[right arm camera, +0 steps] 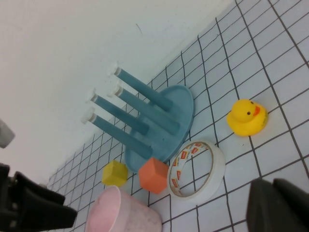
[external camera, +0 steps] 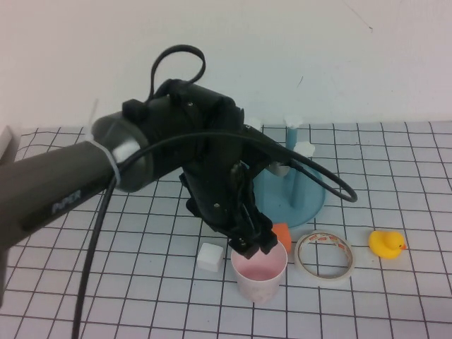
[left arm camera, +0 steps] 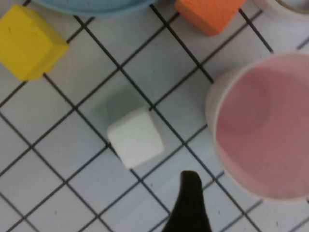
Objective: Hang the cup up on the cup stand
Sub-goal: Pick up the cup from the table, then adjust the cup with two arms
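Observation:
The pale pink cup [external camera: 259,273] stands upright, mouth up, near the table's front; it also shows in the left wrist view [left arm camera: 263,125] and the right wrist view [right arm camera: 123,215]. My left gripper [external camera: 256,244] hangs at the cup's near-left rim, open; one dark finger [left arm camera: 190,203] shows just outside the cup wall and nothing is held. The blue cup stand [external camera: 296,194] with white-capped pegs stands behind the cup, partly hidden by my left arm; the right wrist view [right arm camera: 159,123] shows it whole. My right gripper [right arm camera: 273,205] is shut and empty, off to the right of the tape ring.
A white block [external camera: 210,256] lies left of the cup and an orange block [external camera: 282,233] behind it. A tape ring [external camera: 324,256] and a yellow duck [external camera: 386,244] lie to the right. A yellow block [left arm camera: 31,41] sits by the stand's base.

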You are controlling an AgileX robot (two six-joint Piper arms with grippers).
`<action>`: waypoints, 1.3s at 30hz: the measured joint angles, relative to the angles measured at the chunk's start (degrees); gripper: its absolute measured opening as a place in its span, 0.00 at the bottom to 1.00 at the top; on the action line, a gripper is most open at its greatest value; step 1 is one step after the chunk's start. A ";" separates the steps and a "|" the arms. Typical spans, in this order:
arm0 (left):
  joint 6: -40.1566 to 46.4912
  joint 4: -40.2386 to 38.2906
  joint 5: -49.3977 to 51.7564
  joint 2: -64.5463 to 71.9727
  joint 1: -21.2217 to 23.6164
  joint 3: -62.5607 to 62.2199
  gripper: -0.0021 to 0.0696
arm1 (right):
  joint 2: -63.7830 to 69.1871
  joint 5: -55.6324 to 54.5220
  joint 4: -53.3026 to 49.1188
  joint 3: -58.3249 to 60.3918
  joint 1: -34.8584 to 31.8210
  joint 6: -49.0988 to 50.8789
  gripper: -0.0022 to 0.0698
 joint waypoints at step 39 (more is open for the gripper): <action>-2.79 4.41 -8.14 -8.39 0.00 1.10 0.04 | 0.00 1.43 0.11 0.00 0.00 -2.24 0.03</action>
